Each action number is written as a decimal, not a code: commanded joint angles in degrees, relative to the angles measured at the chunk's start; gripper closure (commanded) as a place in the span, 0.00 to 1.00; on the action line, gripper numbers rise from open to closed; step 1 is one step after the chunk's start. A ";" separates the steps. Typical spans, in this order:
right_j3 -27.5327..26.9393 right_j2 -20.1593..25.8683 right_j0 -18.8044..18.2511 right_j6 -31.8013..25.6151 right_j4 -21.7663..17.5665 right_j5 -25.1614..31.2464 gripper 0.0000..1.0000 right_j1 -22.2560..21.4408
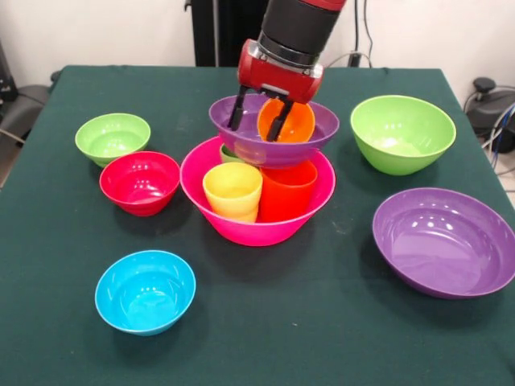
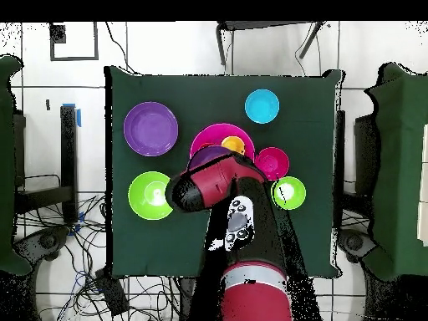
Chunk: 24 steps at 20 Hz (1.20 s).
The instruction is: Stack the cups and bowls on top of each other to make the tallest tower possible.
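One arm (image 1: 298, 28), red and black, descends steeply from above, wrist pointing down over the tower (image 1: 261, 181). Claw (image 1: 259, 121): fingers spread, both inside the raised purple bowl (image 1: 241, 129), not clenched. Orange cup (image 1: 287, 121) sits in that bowl, just beside the claw. Below the claw: hot-pink bowl (image 1: 241, 229) holding yellow-orange cup (image 1: 232, 191) and red-orange cup (image 1: 288, 189). Red bowl (image 1: 139, 182), two light-green bowls (image 1: 113, 137) (image 1: 402, 133), blue bowl (image 1: 145, 291) and second purple bowl (image 1: 444, 241) stand around the tower.
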 commanded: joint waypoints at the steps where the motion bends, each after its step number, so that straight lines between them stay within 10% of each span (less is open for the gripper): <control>1: -2.97 -3.01 0.13 8.88 0.41 -2.26 0.00 5.52; 24: -6.94 1.69 -1.80 5.88 11.60 -8.14 0.00 8.04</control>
